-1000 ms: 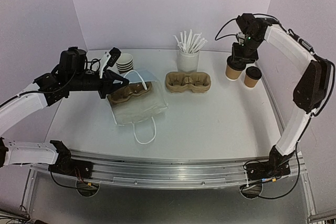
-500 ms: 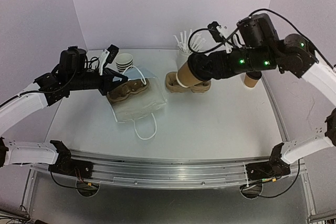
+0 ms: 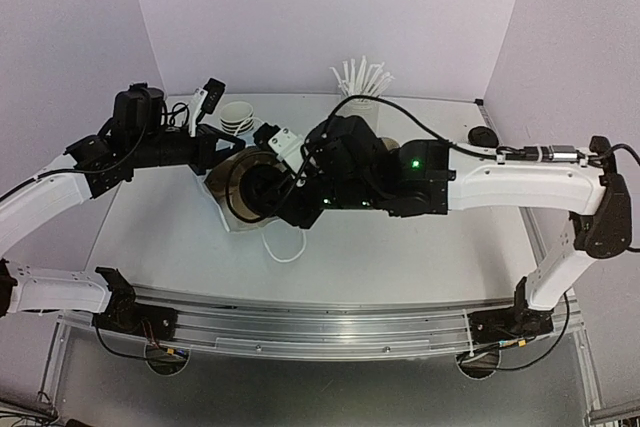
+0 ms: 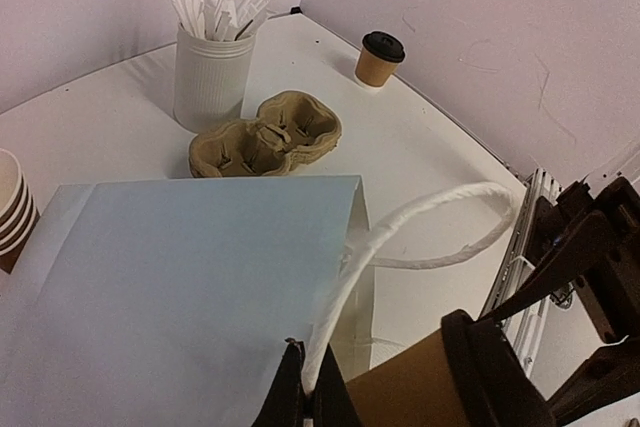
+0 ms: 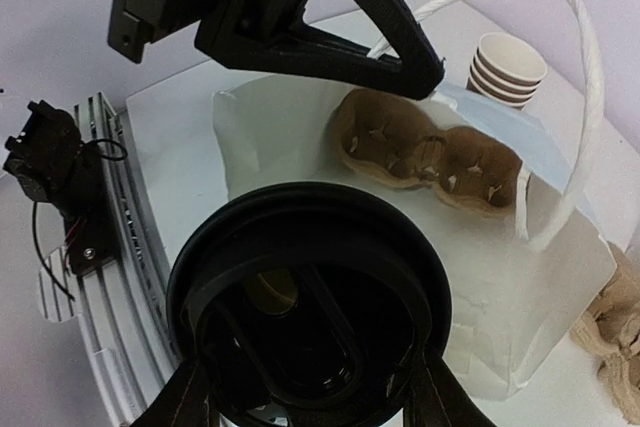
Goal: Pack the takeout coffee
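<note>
My right gripper (image 5: 310, 392) is shut on a brown takeout coffee cup with a black lid (image 5: 305, 292), held tilted over the mouth of the white paper bag (image 5: 520, 297). In the top view this cup (image 3: 252, 185) hangs over the bag (image 3: 228, 217). A tan pulp carrier (image 5: 430, 152) lies inside the bag. My left gripper (image 4: 308, 392) is shut on the bag's white handle (image 4: 420, 222) and holds that side up. A second carrier (image 4: 265, 137) lies on the table. Another lidded cup (image 4: 379, 57) stands at the back right.
A white cup of white sticks (image 4: 210, 67) stands behind the second carrier. A stack of empty paper cups (image 3: 237, 117) is at the back left, close to the left gripper (image 3: 225, 147). The right arm (image 3: 500, 182) stretches across the table's middle.
My right arm has swung from the back right across the table with the lidded cup, and now holds it over the bag. The left gripper has kept its hold on the handle.
</note>
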